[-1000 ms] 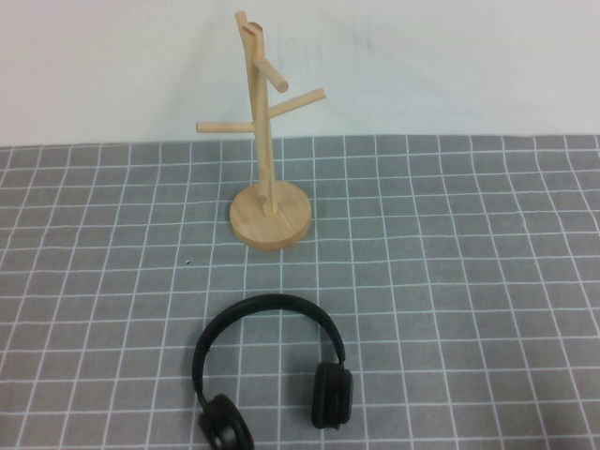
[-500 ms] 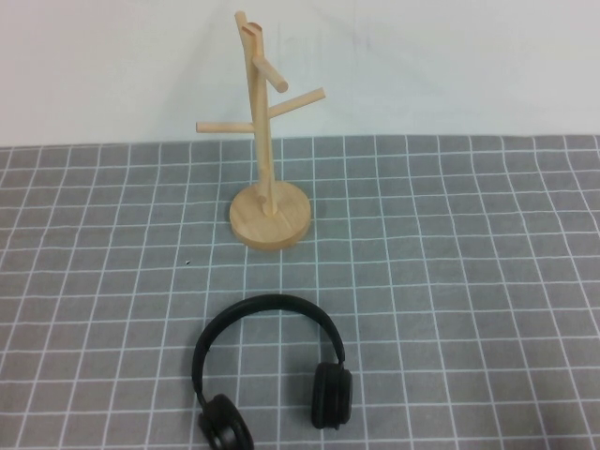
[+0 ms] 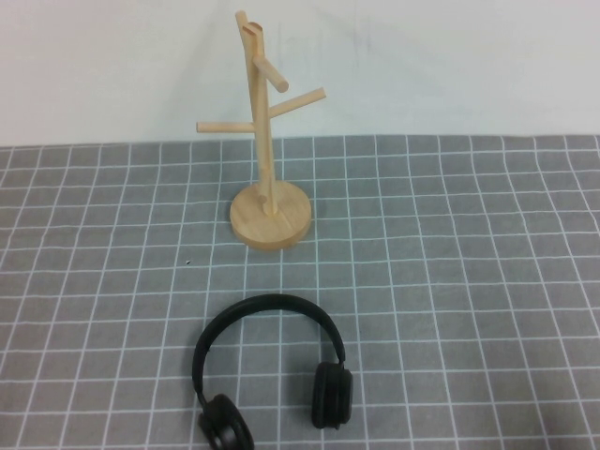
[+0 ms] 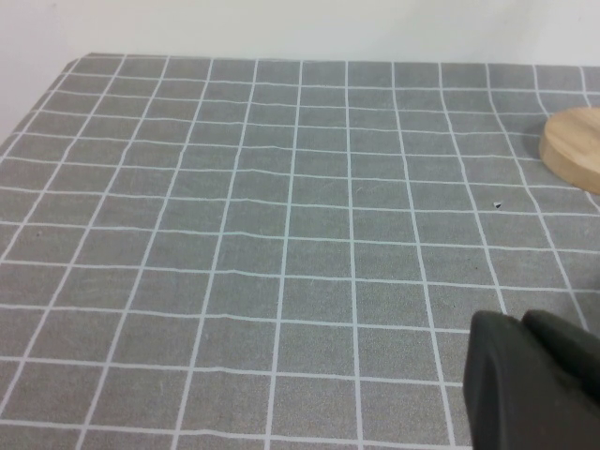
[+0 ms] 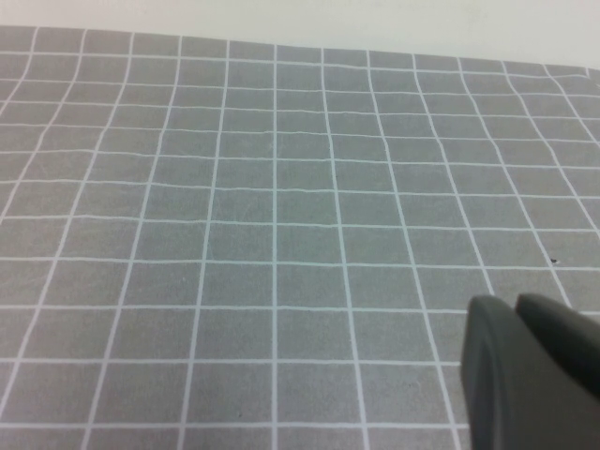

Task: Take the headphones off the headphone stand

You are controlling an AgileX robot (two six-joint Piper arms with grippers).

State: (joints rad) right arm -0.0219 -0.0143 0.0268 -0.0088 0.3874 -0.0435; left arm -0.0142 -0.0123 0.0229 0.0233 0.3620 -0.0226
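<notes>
The black headphones (image 3: 272, 370) lie flat on the grey checked cloth near the front edge, headband arching away from me, both ear cups toward me. The wooden headphone stand (image 3: 268, 141) stands upright behind them with bare pegs; its disc base (image 4: 574, 148) also shows in the left wrist view. Neither arm shows in the high view. My left gripper (image 4: 521, 323) hovers low over bare cloth, fingers together and empty. My right gripper (image 5: 514, 307) is likewise shut and empty over bare cloth.
The grey checked cloth (image 3: 469, 281) covers the table up to a white wall (image 3: 450, 66) behind. A small dark speck (image 3: 187, 262) lies on the cloth left of the stand base.
</notes>
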